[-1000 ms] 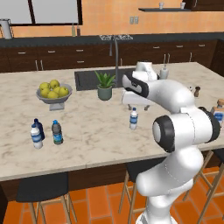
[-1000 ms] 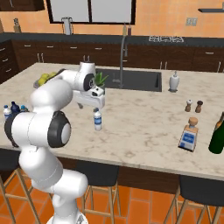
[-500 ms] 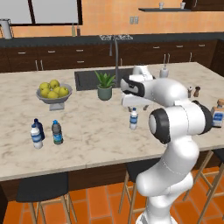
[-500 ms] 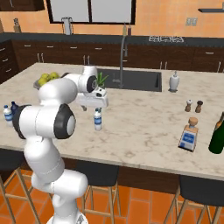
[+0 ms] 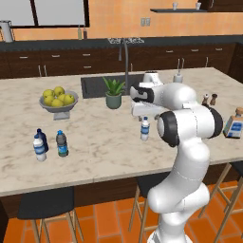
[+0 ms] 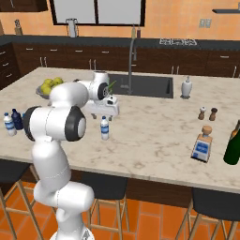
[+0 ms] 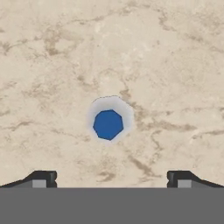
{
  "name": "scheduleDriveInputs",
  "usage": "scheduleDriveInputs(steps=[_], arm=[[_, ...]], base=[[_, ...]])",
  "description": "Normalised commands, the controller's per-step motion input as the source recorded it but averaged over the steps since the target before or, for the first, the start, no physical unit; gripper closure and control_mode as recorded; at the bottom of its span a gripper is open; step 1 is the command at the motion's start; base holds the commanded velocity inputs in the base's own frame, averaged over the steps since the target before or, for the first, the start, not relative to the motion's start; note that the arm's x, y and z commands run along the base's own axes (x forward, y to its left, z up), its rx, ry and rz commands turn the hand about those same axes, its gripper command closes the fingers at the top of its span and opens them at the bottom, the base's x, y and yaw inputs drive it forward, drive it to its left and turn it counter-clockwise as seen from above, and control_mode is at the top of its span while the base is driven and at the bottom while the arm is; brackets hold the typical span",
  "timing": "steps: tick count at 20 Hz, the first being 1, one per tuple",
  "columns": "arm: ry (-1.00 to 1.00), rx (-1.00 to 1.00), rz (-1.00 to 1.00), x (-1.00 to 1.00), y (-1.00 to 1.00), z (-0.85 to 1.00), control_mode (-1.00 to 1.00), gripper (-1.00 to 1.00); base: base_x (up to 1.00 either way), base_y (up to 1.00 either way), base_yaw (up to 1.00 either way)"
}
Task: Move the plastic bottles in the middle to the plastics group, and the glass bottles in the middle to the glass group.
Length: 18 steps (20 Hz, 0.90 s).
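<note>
**A:** While the arm hangs over the middle of the marble island [image 5: 109, 142], its gripper [image 5: 144, 110] sits right above the pale clear bottle [image 5: 145, 128], pointing straight down!

**B:** And the plastics group [image 5: 40, 145] waits well off at the island's left end, with the dark grey bottle [image 5: 61, 143] standing just beside it. The square flask [image 6: 202, 145] is far over on the other side, near the shakers [image 6: 207, 113].

**A:** Fingers [image 7: 41, 178] are spread wide, one tip on each side at the bottom of the hand view, nothing between them. The blue cap [image 7: 108, 124] shows dead centre from above.

**B:** I'd judge this one light and tippy: thin plastic, smooth and a bit slick. A grip round the body, just under the cap, looks safest, because a squeeze on the cap alone could let it swing
</note>
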Motion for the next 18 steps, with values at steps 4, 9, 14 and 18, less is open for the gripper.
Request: scheduleDriveInputs(steps=[4, 9, 14, 18], arm=[[0.01, 0.0, 0.0, 0.33, 0.0, -0.24, -1.0, -1.0], [0.0, 0.0, 0.0, 0.21, 0.0, -0.19, -1.0, -1.0], [0.0, 0.0, 0.0, 0.26, 0.0, -0.22, -1.0, -1.0], [0.0, 0.0, 0.0, -0.35, 0.0, -0.08, -1.0, -1.0]], base=[[0.0, 0.0, 0.0], [0.0, 0.0, 0.0], [0.0, 0.0, 0.0], [0.0, 0.0, 0.0]])
